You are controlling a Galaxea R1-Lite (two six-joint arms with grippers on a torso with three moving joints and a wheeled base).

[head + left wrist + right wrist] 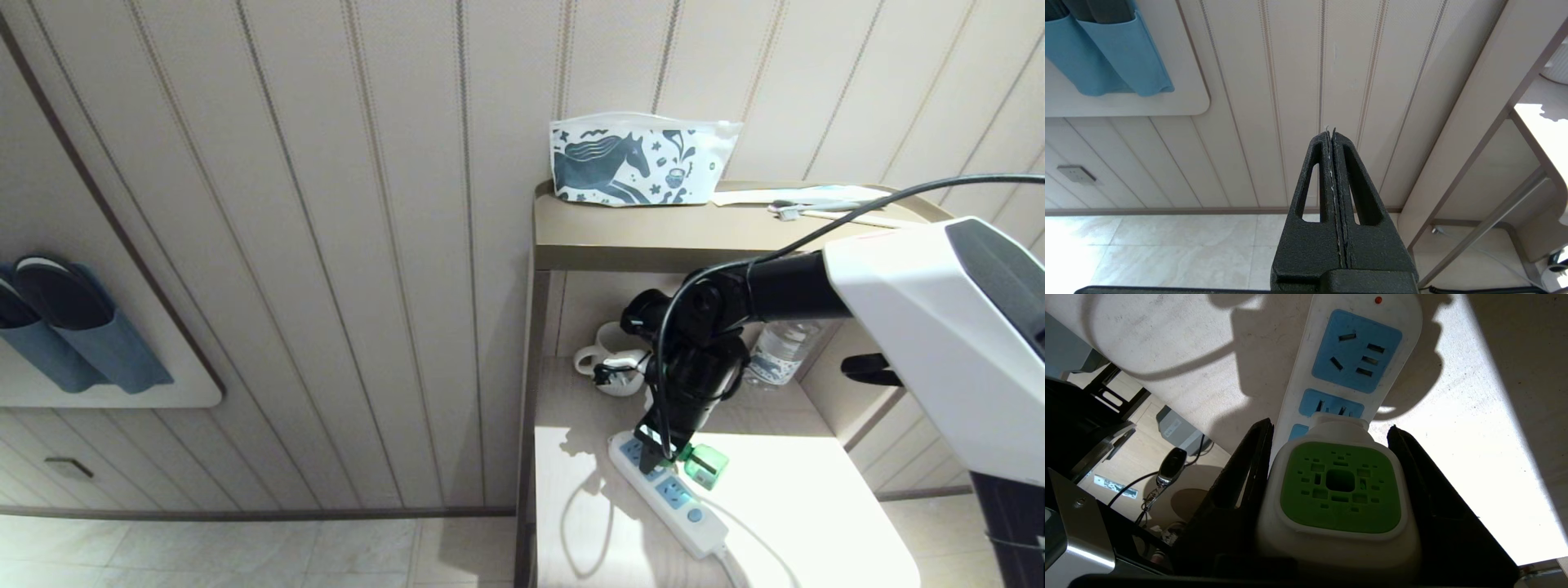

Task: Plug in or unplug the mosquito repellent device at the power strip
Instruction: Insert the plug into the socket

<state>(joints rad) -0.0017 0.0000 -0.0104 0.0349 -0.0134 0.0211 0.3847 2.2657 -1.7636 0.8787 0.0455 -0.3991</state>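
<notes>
The right claw (1331,498) is clamped on the single mosquito repellent device (1340,493), held over the middle of three blue sockets on the one power strip (1355,359), toward the table's (800,506) seven o'clock. The left claw (1334,143) is pressed together, empty.

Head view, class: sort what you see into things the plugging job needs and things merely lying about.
Job:
- mosquito repellent device, held in the right pincer
- power strip

Lying about:
- horse-print pouch
- white mug
- water bottle
- toothbrush
- wall slippers
</notes>
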